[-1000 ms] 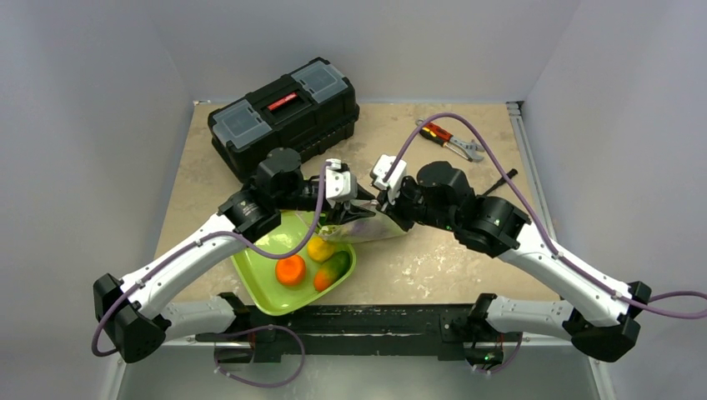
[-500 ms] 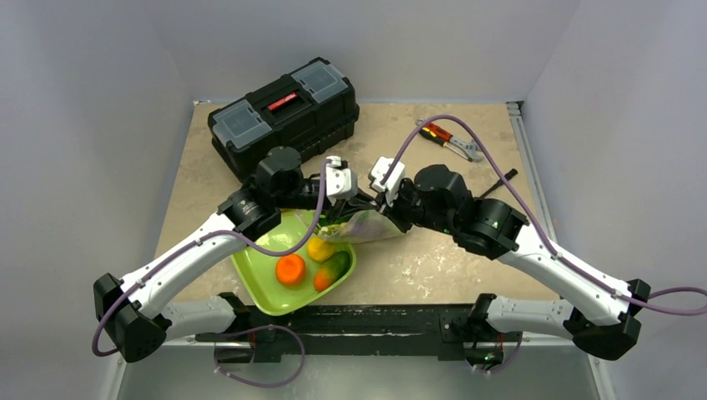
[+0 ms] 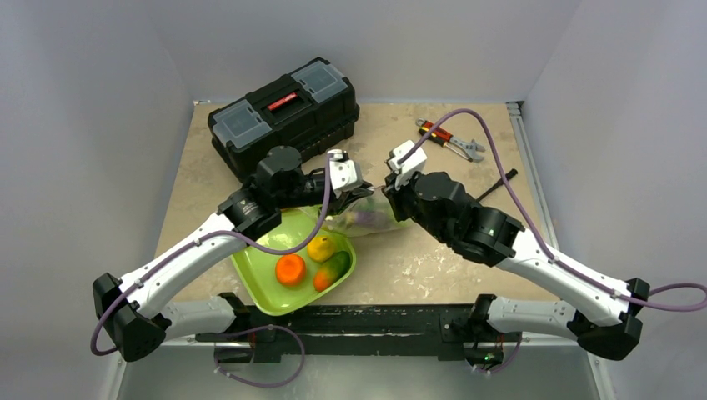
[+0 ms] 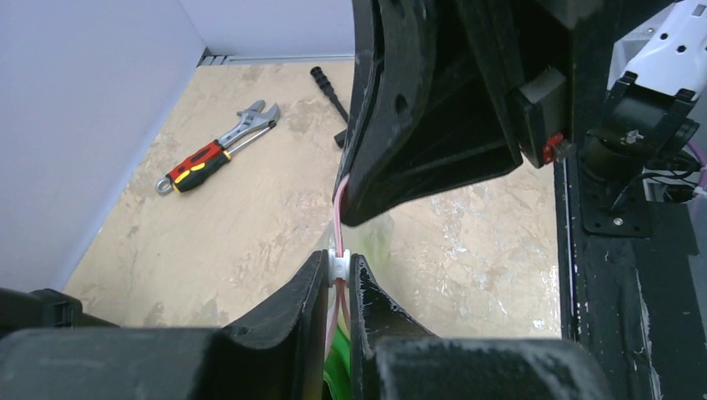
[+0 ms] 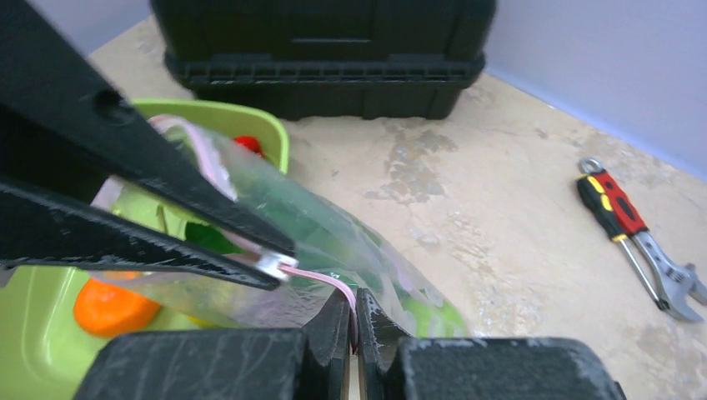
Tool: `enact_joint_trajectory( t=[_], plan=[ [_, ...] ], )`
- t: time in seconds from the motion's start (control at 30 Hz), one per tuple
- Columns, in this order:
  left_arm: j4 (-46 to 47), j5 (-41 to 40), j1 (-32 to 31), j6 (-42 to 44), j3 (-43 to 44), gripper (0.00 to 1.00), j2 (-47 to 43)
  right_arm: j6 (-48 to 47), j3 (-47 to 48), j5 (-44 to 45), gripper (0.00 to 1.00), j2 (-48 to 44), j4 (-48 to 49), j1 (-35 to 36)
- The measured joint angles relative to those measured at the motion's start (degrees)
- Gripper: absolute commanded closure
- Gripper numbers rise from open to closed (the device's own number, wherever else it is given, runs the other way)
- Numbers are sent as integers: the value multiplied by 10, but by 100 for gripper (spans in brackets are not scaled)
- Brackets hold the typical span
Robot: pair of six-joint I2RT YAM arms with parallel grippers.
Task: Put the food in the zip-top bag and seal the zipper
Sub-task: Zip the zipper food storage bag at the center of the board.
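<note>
**Zipper.** The thin pale-pink zipper (image 5: 321, 279) edges the mouth of the crinkly clear plastic zip-top bag (image 5: 333, 225). Its long axis lies on the line joining the two sets of jaws. Only a short pink stretch shows between them.

**Bag.** It sits mid-counter at the far corner of the lime-green plastic tray (image 3: 258, 283), with green food inside. I cannot tell whether it rests on anything.

**Left jaws.** Narrow, pinched on the zipper at a small white piece (image 4: 338, 265) (slider or clip, cannot tell which).

**Right jaws.** Closed hard on the same zipper, just beside the left pair.

**Judgement.** Sealing stage. Any run along the zipper must follow its axis, or the film will buckle. Both arms are equally near.

**Pose.** The left arm (image 3: 200, 246) reaches over the tray and the right arm (image 3: 534, 254) reaches in from the opposite side. The wrists face each other over the beige counter (image 3: 433, 258).

**Outward.**
- A round orange toy fruit (image 3: 290, 268) and two more pieces lie in the tray, unbagged.
- A black plastic toolbox (image 3: 283, 112) sits at the back.
- A red-handled wrench (image 3: 450, 140) lies far right.
</note>
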Motion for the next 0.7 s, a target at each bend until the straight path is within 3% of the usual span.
enact_joint_trajectory(
  t=[0.2, 0.43, 0.7],
  plan=[
    [-11, -27, -3, 13, 6, 100, 0, 25, -24, 52, 100, -28, 22, -15],
    [-30, -52, -4, 46, 6, 100, -2, 33, -61, 41, 100, -95, 17, -139],
    [-50, -62, -4, 71, 6, 100, -12, 28, -62, 63, 100, -132, -18, -158]
  ],
)
